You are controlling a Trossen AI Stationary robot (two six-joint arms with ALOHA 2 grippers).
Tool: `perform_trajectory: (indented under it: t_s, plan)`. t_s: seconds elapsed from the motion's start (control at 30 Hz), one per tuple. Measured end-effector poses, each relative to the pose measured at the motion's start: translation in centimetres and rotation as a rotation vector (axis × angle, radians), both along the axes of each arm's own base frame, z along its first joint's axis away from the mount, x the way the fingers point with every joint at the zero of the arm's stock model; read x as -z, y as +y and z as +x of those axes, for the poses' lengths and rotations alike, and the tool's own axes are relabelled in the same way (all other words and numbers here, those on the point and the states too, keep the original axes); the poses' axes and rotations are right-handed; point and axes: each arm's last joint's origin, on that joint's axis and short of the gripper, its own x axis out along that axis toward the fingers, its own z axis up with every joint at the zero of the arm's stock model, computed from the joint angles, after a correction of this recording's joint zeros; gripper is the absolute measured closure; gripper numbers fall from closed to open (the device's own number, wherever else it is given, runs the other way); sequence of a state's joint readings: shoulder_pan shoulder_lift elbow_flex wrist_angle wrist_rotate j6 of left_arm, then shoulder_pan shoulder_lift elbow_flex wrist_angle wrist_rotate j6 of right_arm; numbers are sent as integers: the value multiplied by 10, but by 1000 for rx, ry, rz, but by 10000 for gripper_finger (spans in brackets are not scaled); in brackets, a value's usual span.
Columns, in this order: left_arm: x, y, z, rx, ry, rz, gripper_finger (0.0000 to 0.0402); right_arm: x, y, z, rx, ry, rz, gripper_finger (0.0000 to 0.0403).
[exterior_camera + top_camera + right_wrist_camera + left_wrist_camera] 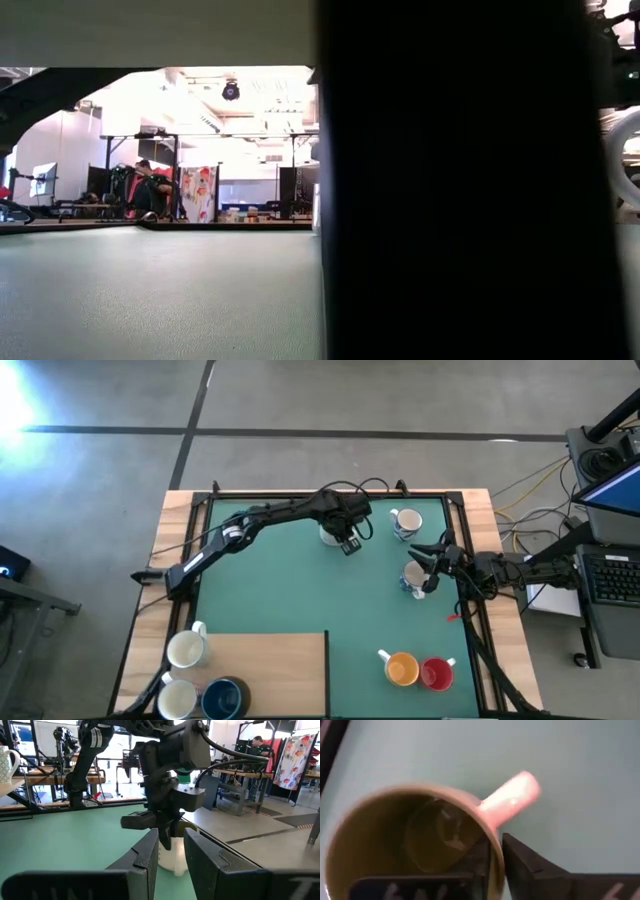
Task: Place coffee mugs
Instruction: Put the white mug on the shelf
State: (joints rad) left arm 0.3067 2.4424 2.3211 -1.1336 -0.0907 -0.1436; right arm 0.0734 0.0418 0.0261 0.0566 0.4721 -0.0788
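A cream coffee mug [331, 533] stands upright on the green mat at the far middle. My left gripper [346, 541] comes down on it from above and is shut on its rim; in the left wrist view the mug [395, 840] shows from above with its handle [512, 797]. My right gripper [431, 566] waits open at the right, beside a white mug [413, 579]; it touches nothing. Another white mug [405, 523] stands at the far right. An orange mug [402, 668] and a red mug [437, 675] stand near the front right. My left gripper has the cream mug's wall [493, 862] right beside the handle, one finger [472, 865] inside the mug and one [530, 867] outside. The fingers point steeply down from above. The mug stands upright with its base on the mat [172, 865].
A wooden board [270, 670] lies at the near left and carries two white mugs [187, 650] [177, 698] and a dark blue mug [224, 700]. The mat's middle [300, 590] is bare. A black rail frame [170, 560] runs round the mat.
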Motion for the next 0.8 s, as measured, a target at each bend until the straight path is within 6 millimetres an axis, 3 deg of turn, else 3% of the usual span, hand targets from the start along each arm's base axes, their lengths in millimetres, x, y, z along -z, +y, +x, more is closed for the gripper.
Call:
perform_trajectory:
  t_s: [0.3, 0.6, 0.8]
  plan:
    - [-10, -14, 5, 17, -25, -4, 396, 0, 0, 0, 0, 0, 0, 321]
    - [-43, -35, -6, -42, -51, -40, 398, 0, 0, 0, 0, 0, 0, 321]
    - [-68, -62, -18, -50, -37, -55, 398, 0, 0, 0, 0, 0, 0, 321]
